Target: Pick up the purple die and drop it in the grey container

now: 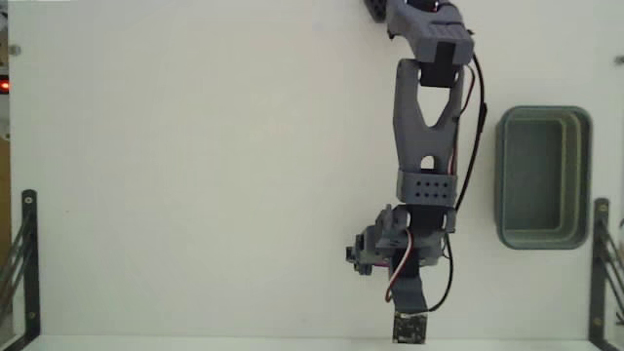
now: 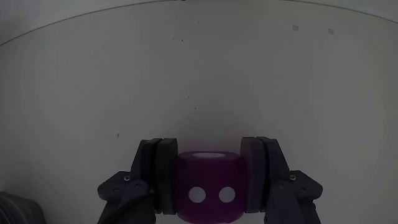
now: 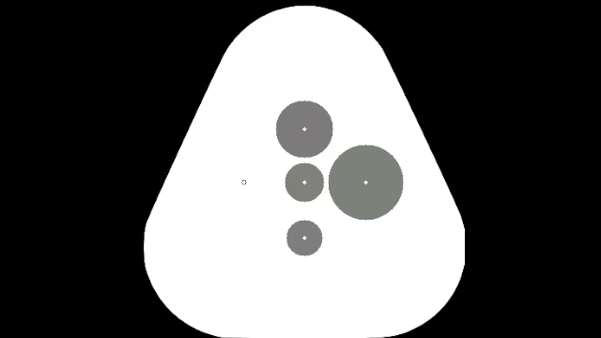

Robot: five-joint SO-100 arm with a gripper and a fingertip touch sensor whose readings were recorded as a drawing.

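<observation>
In the wrist view the purple die (image 2: 208,186) sits between the two dark pads of my gripper (image 2: 208,163), with two white dots facing the camera. Both pads press against its sides, so the gripper is shut on it. I cannot tell whether the die still touches the white table. In the fixed view the gripper (image 1: 363,257) is at the lower middle, and the arm's own parts almost entirely hide the die there. The grey container (image 1: 543,177) stands empty at the right edge, well to the right of the gripper.
The arm (image 1: 425,117) reaches down from the top of the fixed view, with dark cables along it. Black metal brackets stand at the left (image 1: 27,263) and right (image 1: 600,263) table edges. The white table (image 1: 195,175) is bare to the left of the arm.
</observation>
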